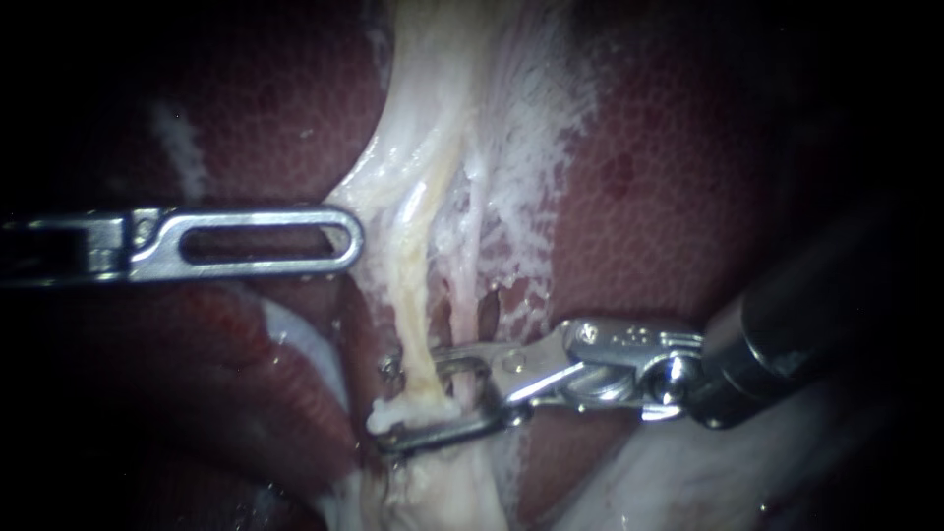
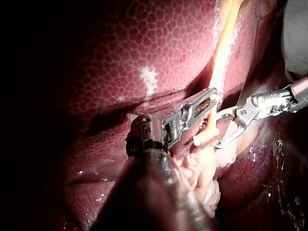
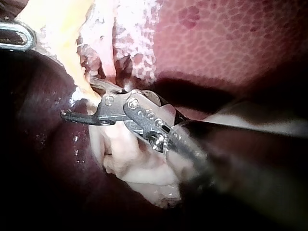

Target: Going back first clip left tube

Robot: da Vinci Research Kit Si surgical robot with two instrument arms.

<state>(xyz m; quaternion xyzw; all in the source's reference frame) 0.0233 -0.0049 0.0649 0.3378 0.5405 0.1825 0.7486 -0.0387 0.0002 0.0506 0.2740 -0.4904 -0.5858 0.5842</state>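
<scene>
Behind everything, liver (image 1: 669,177): dark red and finely mottled, it fills both sides of the endoscope view; it also shows in the left wrist view (image 2: 144,38) and the right wrist view (image 3: 240,38).
pale sheet (image 1: 531,108): whitish, frayed membrane running down the middle between the two liver faces, with small holes low down.
fatty clump (image 1: 442,487): cream, lumpy tissue at the lower end of the tube, under the right instrument's jaws (image 2: 202,168) (image 3: 130,159).
right instrument (image 1: 398,403): its shaft comes in from the right. The jaws stand parted with a clear gap, one to each side of the left tube, and do not clamp it (image 2: 217,132) (image 3: 79,98).
left instrument (image 1: 352,239): its shaft comes in level from the left, over the liver. The slotted jaws lie pressed together with the edge of the pale sheet between them at the tip. The tip grips the edge of the pale sheet, just beside the tube, higher up than the other jaws (image 2: 211,95) (image 3: 21,37).
left tube (image 1: 418,305): yellowish and the leftmost strand in the pale sheet, it runs down and passes between the right instrument's parted jaws (image 2: 222,53) (image 3: 72,57).
thin strand (image 1: 470,246): whitish, just right of the left tube.
white cross-piece (image 1: 393,415): a small lump lying across the left tube between the parted jaws; I cannot tell whether it is a clip or tissue (image 2: 199,139).
</scene>
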